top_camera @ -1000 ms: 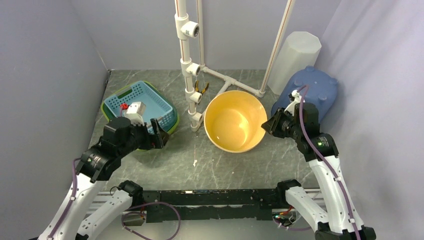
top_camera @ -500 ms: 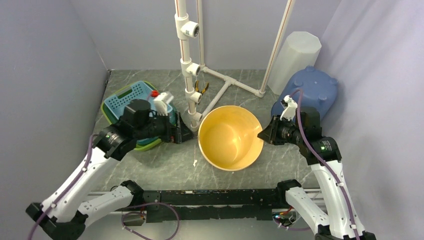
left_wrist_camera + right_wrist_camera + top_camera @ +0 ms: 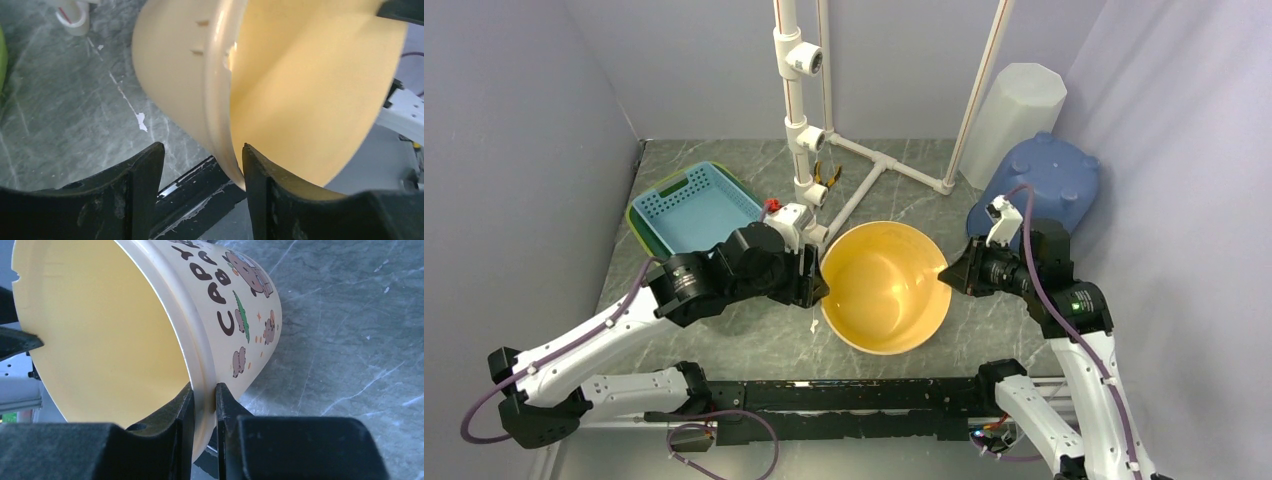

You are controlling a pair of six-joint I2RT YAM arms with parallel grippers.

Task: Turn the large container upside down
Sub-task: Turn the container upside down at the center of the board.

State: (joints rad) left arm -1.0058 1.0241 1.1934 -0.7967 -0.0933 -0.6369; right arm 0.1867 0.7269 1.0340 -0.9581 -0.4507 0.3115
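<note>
While it leans, round plastic tub (image 3: 884,290) gleams smooth

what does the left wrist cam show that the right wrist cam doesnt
Only the left wrist: the left fingers open astride the rim of the yellow container, a white speck on the table, and a white pipe end.
Only the right wrist: the right fingers clamped on the rim, plus lettering and cartoon animals printed on the outside.
Both: the container tipped toward its side, and the grey marble table.
</note>
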